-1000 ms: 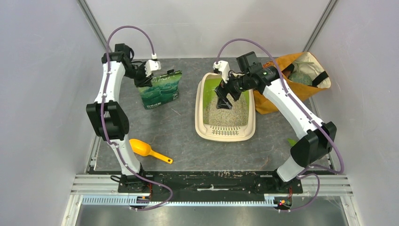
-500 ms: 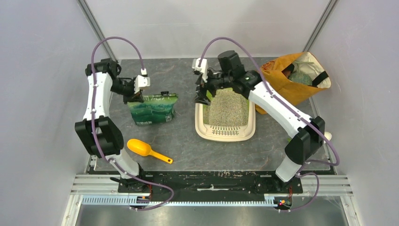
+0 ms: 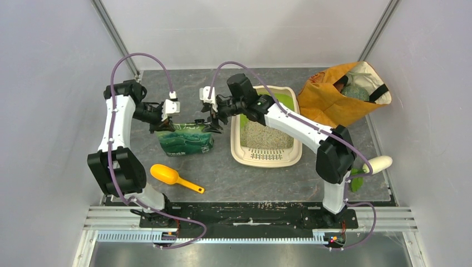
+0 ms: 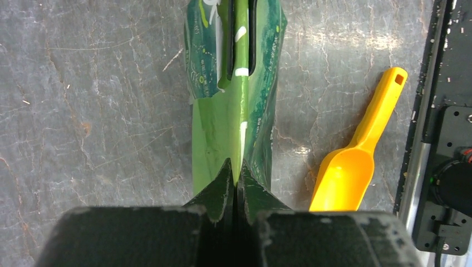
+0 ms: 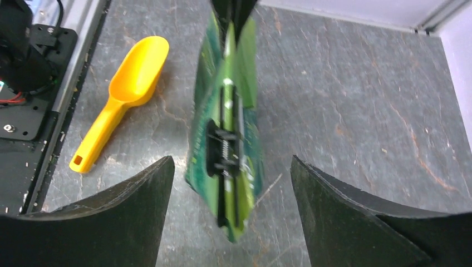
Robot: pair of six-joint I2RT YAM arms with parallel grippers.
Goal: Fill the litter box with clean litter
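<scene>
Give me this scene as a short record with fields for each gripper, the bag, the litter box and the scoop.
left gripper: shut on top edge of green litter bag
right gripper: open, fingers straddling the bag's other end
litter box: right of the bag, far end bare green
litter: covers the box's near part
yellow scoop: empty, lying nearer the arm bases than the bag

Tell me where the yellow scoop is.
In the top view the yellow scoop lies on the left of the table, between the green bag and the left arm's base.
</scene>
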